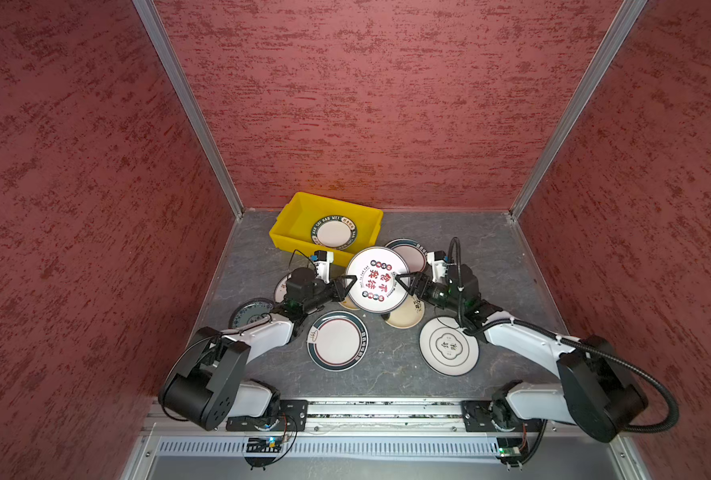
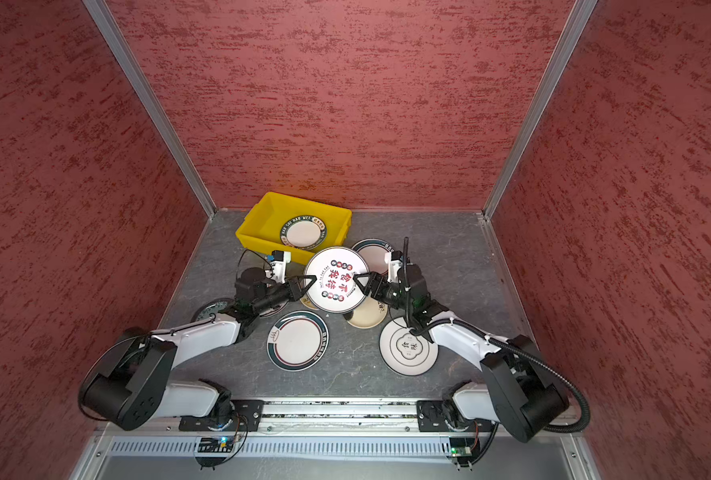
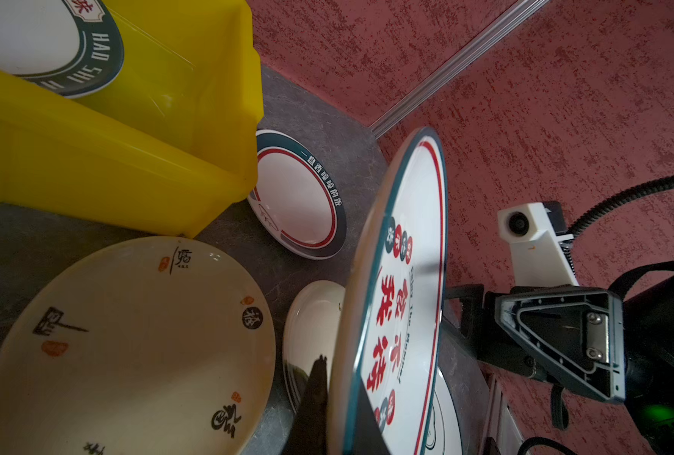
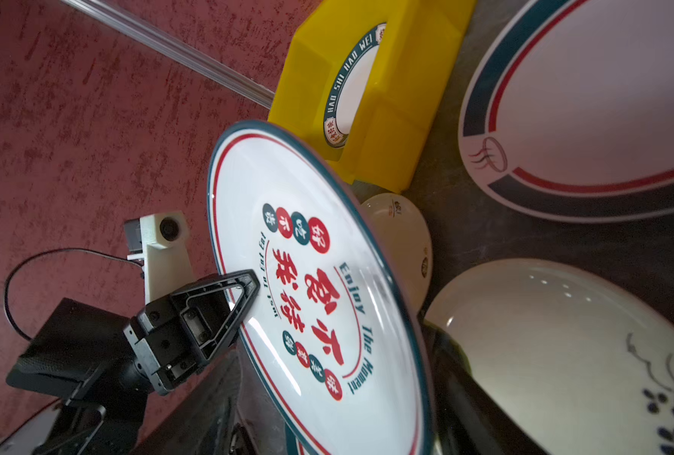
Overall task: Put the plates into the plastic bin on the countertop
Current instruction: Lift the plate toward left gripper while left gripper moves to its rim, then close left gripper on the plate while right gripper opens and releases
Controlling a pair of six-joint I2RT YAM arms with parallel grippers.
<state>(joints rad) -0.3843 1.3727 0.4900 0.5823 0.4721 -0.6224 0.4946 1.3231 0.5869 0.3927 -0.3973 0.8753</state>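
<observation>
The red-character plate (image 1: 376,277) hangs aloft beside the yellow plastic bin (image 1: 291,245); left end effector (image 1: 348,286) clamped on its rim; right end effector (image 1: 402,279) spread wide about the opposite rim; back the right straight out, then carry level over the bin wall.

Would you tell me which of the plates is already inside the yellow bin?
The green-rimmed plate lettered HAO SHI HAO WEI: it alone lies inside the yellow bin. The red-character plate is held up; the others lie outside it.
</observation>
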